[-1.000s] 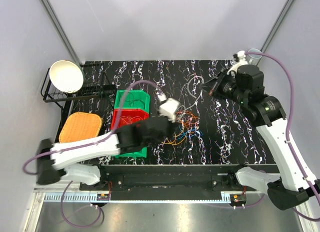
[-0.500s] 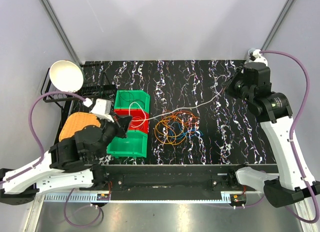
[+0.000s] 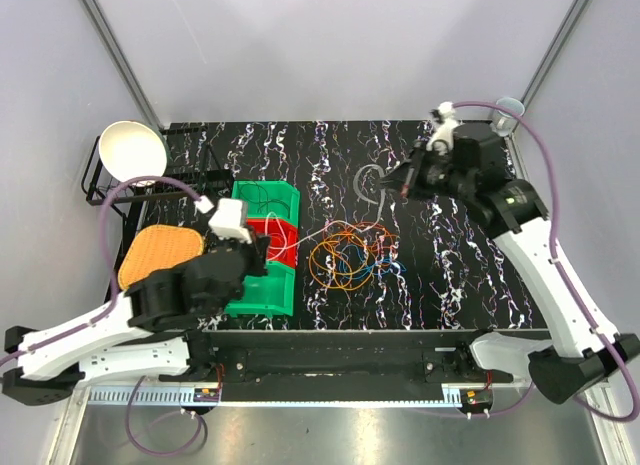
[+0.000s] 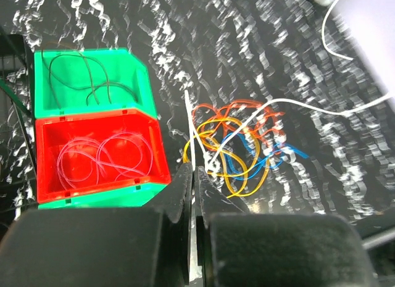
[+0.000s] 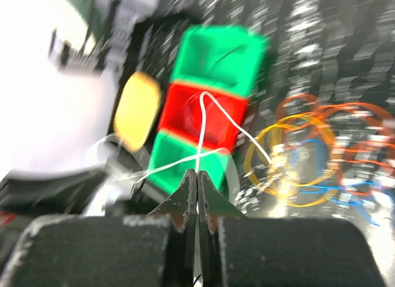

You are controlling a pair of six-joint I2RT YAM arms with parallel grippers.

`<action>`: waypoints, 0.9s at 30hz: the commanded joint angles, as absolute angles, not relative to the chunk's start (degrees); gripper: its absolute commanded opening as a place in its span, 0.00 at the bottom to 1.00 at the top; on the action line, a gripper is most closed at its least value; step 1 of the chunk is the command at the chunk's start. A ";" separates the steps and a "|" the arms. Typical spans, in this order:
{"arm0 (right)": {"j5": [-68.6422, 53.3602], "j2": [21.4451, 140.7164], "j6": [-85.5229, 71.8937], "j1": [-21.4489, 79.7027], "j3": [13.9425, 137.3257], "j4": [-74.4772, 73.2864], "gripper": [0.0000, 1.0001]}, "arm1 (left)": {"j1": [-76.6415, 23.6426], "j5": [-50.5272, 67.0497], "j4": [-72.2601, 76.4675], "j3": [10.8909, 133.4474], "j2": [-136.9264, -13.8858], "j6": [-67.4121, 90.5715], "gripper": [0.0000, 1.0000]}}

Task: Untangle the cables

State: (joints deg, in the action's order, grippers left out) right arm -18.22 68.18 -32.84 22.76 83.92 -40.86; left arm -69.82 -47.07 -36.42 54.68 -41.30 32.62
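Far left: white bowl [image 3: 132, 151] tipped on a black wire rack [image 3: 180, 180], with an orange mat [image 3: 160, 255] just in front of it.

Next, a row of three bins on the black marbled table [image 3: 450, 275]. Far green bin [image 4: 139, 83] holding a few thin dark wires [image 4: 86, 83]. Red bin [image 4: 159, 157] in the middle holding pale pink loops [image 4: 105, 157]. Near green bin [image 3: 262, 295] partly hidden under the left arm.

Left gripper [image 4: 192, 174] above the red bin's right edge, fingers pinched tight on a white cable [image 4: 296, 103]. From there, running right across the table toward the other arm, passing over the pile.

Middle of the table, just right of the bins: tangle of cables [image 3: 350, 255], orange, yellow, red and blue loops lying flat and overlapping. Cannot tell whether the white one is caught in it.

Further right and toward the back: right gripper [image 5: 197, 182] raised above the table, pointing left, jaws pressed together on the same white cable. Wrist view blurred, but a white strand seen meeting the fingertips.

Far right back corner: clear cup [image 3: 508, 108] at the table edge.
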 commanded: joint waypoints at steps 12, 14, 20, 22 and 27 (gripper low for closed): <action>-22.77 76.19 -35.77 45.08 78.76 -26.73 0.00 | -57.22 -38.76 -47.27 60.65 -57.75 44.55 0.00; -22.15 77.16 -36.56 47.79 77.35 -25.41 0.00 | -56.43 -38.41 -48.42 58.72 -56.00 46.57 0.00; -21.01 84.36 -36.83 53.87 79.27 -22.68 0.00 | -55.02 -37.70 -53.16 55.81 -52.21 50.09 0.00; -20.48 85.95 -36.74 55.54 80.50 -22.68 0.00 | -54.67 -38.05 -55.10 55.90 -51.86 51.58 0.00; -19.77 90.43 -37.97 56.95 81.04 -21.10 0.00 | -54.40 -38.50 -60.29 55.72 -51.33 55.01 0.00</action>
